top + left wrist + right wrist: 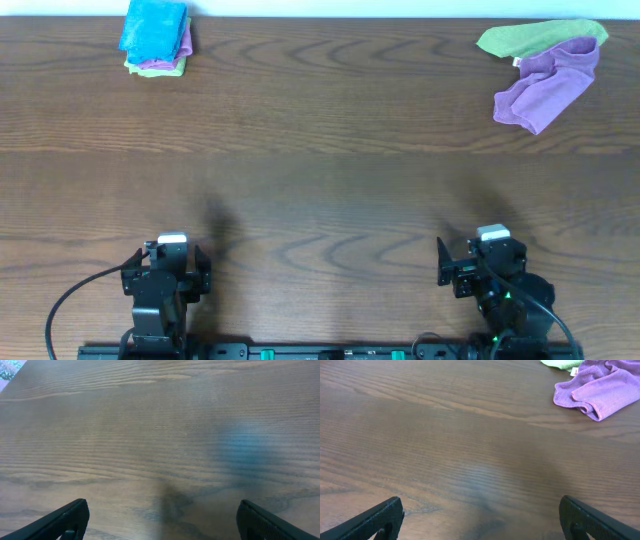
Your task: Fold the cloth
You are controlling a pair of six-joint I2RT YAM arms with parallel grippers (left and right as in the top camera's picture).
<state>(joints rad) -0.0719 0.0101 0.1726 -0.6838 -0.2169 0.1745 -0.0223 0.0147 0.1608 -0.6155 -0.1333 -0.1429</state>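
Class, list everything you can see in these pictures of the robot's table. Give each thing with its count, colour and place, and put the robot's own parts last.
blue cloth: one, sky-blue, on top of the stack at the far left of the table
folded purple cloth: one, purple, in that stack under the blue one
folded green cloth: one, lime-green, bottom of that stack
loose purple cloth: one, purple, crumpled at the far right
loose green cloth: one, lime-green, far right, touching the loose purple one
table: one, dark brown wood grain
left gripper: one, black, near edge on the left, open, empty
right gripper: one, black, near edge on the right, open, empty
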